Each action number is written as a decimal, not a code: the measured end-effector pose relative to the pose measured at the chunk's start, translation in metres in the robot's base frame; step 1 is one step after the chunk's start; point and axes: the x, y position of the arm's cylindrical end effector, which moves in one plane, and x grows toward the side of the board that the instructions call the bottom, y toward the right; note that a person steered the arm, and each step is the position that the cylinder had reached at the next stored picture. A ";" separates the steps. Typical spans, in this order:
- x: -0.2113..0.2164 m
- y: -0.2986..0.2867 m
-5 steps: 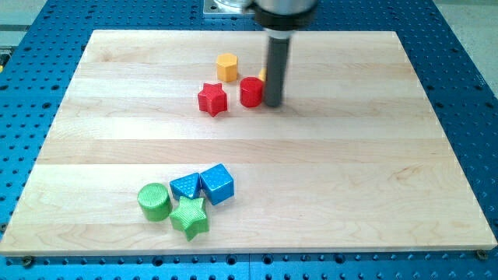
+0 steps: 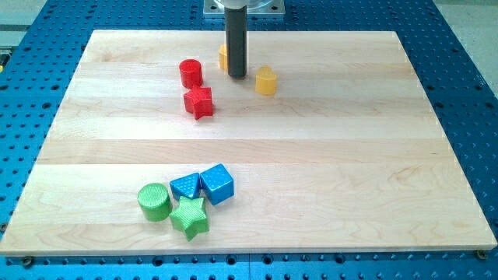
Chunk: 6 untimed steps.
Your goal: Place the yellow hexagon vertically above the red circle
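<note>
My tip [image 2: 236,75] stands near the board's top centre. The yellow hexagon [image 2: 223,57] is mostly hidden behind the rod; only its left edge shows. The red circle [image 2: 191,73] sits to the left of my tip, apart from it. The red star [image 2: 199,102] lies just below the red circle. A second yellow block [image 2: 266,80] of unclear shape sits to the right of my tip.
A cluster lies at the board's lower left: a green circle [image 2: 154,201], a green star [image 2: 189,217], and two blue blocks [image 2: 186,187] [image 2: 217,183]. The wooden board [image 2: 350,171] rests on a blue perforated table.
My tip moved left and up. The red circle slid left and up, the red star shifted left, and the second yellow block is now uncovered. The hexagon is now behind the rod.
</note>
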 end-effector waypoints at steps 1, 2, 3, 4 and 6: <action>-0.019 -0.016; -0.018 -0.069; -0.027 -0.022; -0.035 0.006; -0.064 -0.014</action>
